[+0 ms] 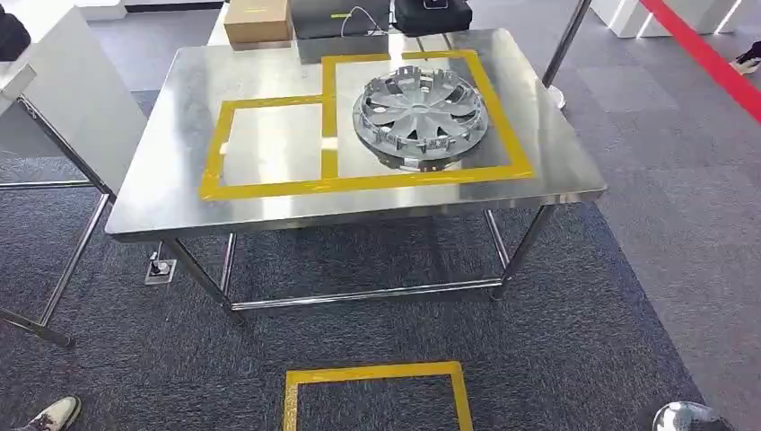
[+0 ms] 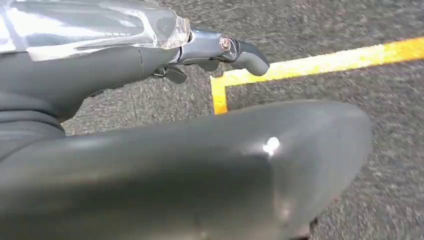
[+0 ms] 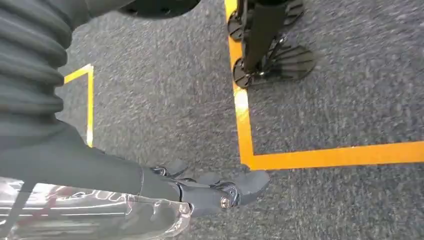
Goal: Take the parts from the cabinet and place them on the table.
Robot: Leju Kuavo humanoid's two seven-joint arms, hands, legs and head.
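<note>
A steel table (image 1: 161, 193) stands ahead on dark grey carpet (image 1: 619, 296), its top marked with yellow tape (image 1: 269, 189) in two adjoining rectangles, a smaller one on the left and a larger one on the right. A silver hubcap (image 1: 420, 115) lies flat inside the larger rectangle, its lower edge close to the tape line. Beyond the far edge of the table sit a cardboard box (image 1: 258, 21) and dark cases. A white cabinet (image 1: 67, 99) on a metal frame stands to the left of the table. A red barrier band stretches above the floor at the far right. On the carpet in front of the table lies another yellow tape square (image 1: 377, 373). A shoe (image 1: 56, 415) shows at the lower left corner of the head view.

The left hand (image 2: 215, 50) hangs above the carpet near a tape corner, fingers loosely extended and apart, holding nothing. The right hand (image 3: 210, 187) also hangs over the carpet beside a yellow tape line, fingers apart and holding nothing
</note>
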